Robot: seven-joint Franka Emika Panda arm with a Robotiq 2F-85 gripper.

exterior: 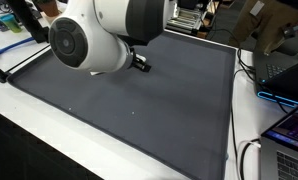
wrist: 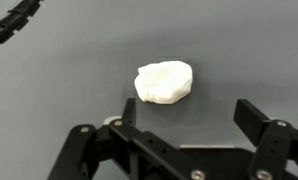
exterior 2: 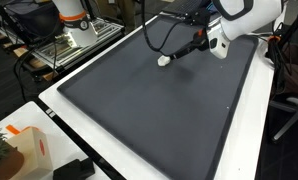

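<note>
The pincer (wrist: 189, 118) is standing apart, its two black fingers (wrist: 129, 108) spread wide with nothing between them. A white lump (wrist: 164, 82) is lying on the mat just beyond the fingertips. In the wrist view it is sitting off centre, much closer to one finger than to the other. It appears clear of both, though the gap to the nearer finger is slight. The lump is soft-edged and roughly oval, and what it is made of I cannot tell.

In an exterior view the lump (exterior 2: 164, 59) is showing as a small white spot near the far end of the mat, just beside the tip of the pincer (exterior 2: 196, 44), which is reaching in low from the white arm (exterior 2: 239, 18). In an exterior view the arm's big round joint (exterior: 84, 42) is filling the foreground and and the dark end of the pincer (exterior: 140, 63) is peeking out behind it, with a bit of the lump showing just behind that.

A dark grey mat (exterior 2: 139, 110) is covering most of a white counter (exterior 2: 245, 135). A black ribbed cable (wrist: 14, 30) is curving across the corner of the wrist view.

Around the counter the room is looking like a busy lab. Laptops (exterior: 287, 68) are sitting open along one edge. A cardboard box (exterior 2: 24, 150) is standing at a near corner, and another white robot base (exterior 2: 74, 22) is rising behind a wire rack (exterior 2: 54, 50).
</note>
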